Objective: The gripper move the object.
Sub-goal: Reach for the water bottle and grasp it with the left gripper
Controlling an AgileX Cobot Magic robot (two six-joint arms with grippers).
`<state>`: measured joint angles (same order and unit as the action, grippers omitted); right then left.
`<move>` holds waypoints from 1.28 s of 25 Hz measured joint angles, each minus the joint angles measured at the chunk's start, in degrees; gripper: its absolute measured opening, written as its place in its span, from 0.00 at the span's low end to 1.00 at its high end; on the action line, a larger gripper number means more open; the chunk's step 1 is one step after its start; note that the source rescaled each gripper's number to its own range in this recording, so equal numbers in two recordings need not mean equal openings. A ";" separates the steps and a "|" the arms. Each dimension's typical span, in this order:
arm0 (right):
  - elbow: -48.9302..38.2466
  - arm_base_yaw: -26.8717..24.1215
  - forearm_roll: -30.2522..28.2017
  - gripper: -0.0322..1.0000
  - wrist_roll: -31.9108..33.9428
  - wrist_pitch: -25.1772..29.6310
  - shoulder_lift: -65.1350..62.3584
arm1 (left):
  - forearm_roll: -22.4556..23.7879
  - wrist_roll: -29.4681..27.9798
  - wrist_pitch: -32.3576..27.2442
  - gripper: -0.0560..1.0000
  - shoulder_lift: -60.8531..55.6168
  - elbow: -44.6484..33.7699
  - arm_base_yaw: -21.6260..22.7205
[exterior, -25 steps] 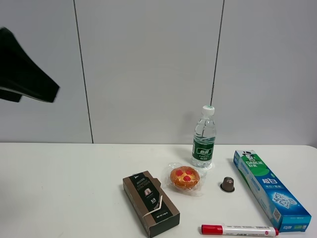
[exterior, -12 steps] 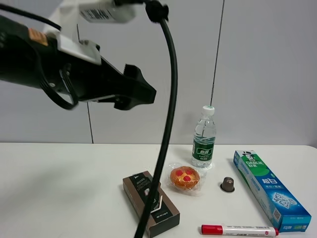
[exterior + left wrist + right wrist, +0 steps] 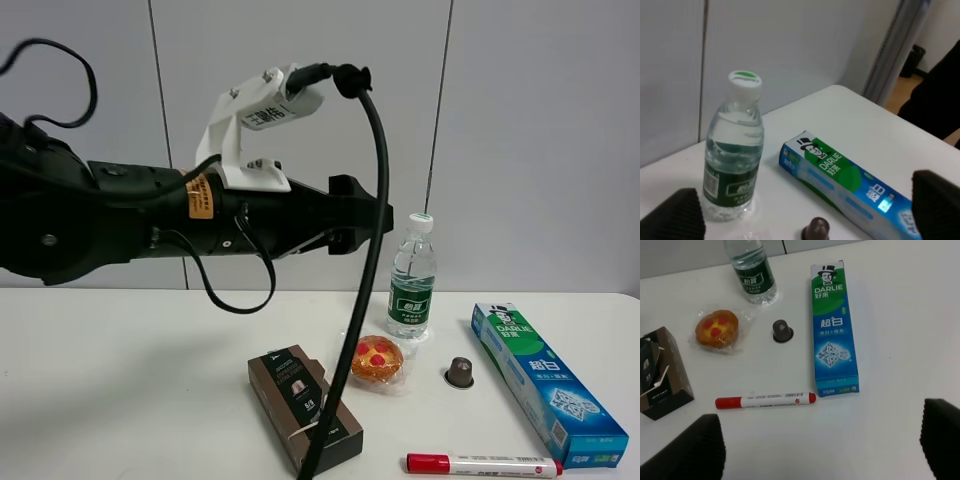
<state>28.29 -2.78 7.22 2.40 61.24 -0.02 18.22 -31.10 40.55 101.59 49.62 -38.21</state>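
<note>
The capped bottle (image 3: 412,282) holds clear water (image 3: 735,132), and a bun (image 3: 377,360) lies in a clear wrapper (image 3: 747,315) below the left claw (image 3: 362,215). The bottle stands upright on the bench (image 3: 120,380) just ahead of that claw's tips and a little lower, untouched; the claw gapes wide, empty. The right claw (image 3: 815,450) is likewise spread, gripping nothing, the bottle well ahead of it.

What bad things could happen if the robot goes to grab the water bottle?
The bottle is tall and thin, so a bump from the open left gripper might tip it toward the capsule or toothpaste box. The hanging black cable seems to dangle near the pastry and could maybe snag it.
</note>
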 joint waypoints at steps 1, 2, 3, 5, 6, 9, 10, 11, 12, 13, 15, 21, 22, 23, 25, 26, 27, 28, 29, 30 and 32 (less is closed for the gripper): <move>0.00 0.00 0.00 1.00 0.00 0.00 0.00 | 0.07 1.41 0.33 0.91 1.29 0.98 0.00; 0.00 0.00 0.00 1.00 0.00 0.00 0.00 | 0.12 3.05 0.36 0.91 2.47 2.11 0.00; 0.00 0.00 0.00 1.00 0.00 0.00 0.00 | 0.24 4.48 0.36 0.91 3.51 3.18 0.00; 0.00 0.00 0.00 1.00 0.00 0.00 0.00 | 0.26 6.42 0.42 0.91 5.20 5.05 0.00; 0.00 0.00 0.00 1.00 0.00 0.00 0.00 | 0.19 7.48 0.42 0.91 6.10 6.03 0.00; 0.00 0.00 0.00 1.00 0.00 0.00 0.00 | -2.72 11.13 0.37 0.91 8.69 8.79 0.00; 0.00 0.00 0.00 1.00 0.00 0.00 0.00 | -4.25 12.33 0.37 0.91 9.62 9.68 0.00; 0.00 0.00 0.00 1.00 0.00 0.00 0.00 | -5.40 13.25 0.37 0.91 10.37 10.51 0.00; 0.00 0.00 0.00 1.00 0.00 0.00 0.00 | -6.04 13.67 0.37 0.91 11.28 11.20 0.00; 0.00 0.00 0.00 1.00 0.00 0.00 0.00 | -6.54 13.80 0.37 0.91 12.12 12.02 0.06; 0.00 0.00 0.00 1.00 0.00 0.00 0.00 | -6.96 14.05 0.31 0.91 13.61 13.51 0.06; 0.00 0.00 0.00 1.00 0.00 0.00 0.00 | -7.19 11.60 -1.86 0.91 18.28 18.95 0.06; 0.00 0.00 0.00 1.00 0.00 0.00 0.00 | -7.19 10.31 -2.70 0.91 18.86 19.79 0.06; 0.00 0.00 0.00 1.00 0.00 0.00 0.00 | -7.19 9.26 -3.59 0.91 19.51 20.76 0.06; 0.00 0.00 0.00 1.00 0.00 0.00 0.00 | -7.13 6.84 -5.04 0.91 20.83 22.65 0.06; 0.00 0.00 0.00 1.00 0.00 0.00 0.00 | -7.00 5.81 -5.97 0.91 21.35 23.45 0.06; 0.00 0.00 0.00 1.00 0.00 0.00 0.00 | -6.92 5.27 -7.05 0.91 22.01 24.39 0.06; 0.00 0.00 0.00 1.00 0.00 0.00 0.00 | -6.74 4.75 -7.84 0.91 22.66 25.27 0.01; 0.00 0.00 0.00 1.00 0.00 0.00 0.00 | -6.45 4.56 -8.78 0.91 23.22 26.17 -0.12; 0.00 0.00 0.00 1.00 0.00 0.00 0.00 | -6.28 4.50 -9.63 0.91 23.95 26.85 -0.31; 0.00 0.00 0.00 1.00 0.00 0.00 0.00 | -5.44 4.29 -10.38 0.91 25.41 28.13 -0.79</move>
<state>28.29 -2.78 7.22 2.40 61.24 -0.02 12.78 -26.81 30.17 127.00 77.75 -39.00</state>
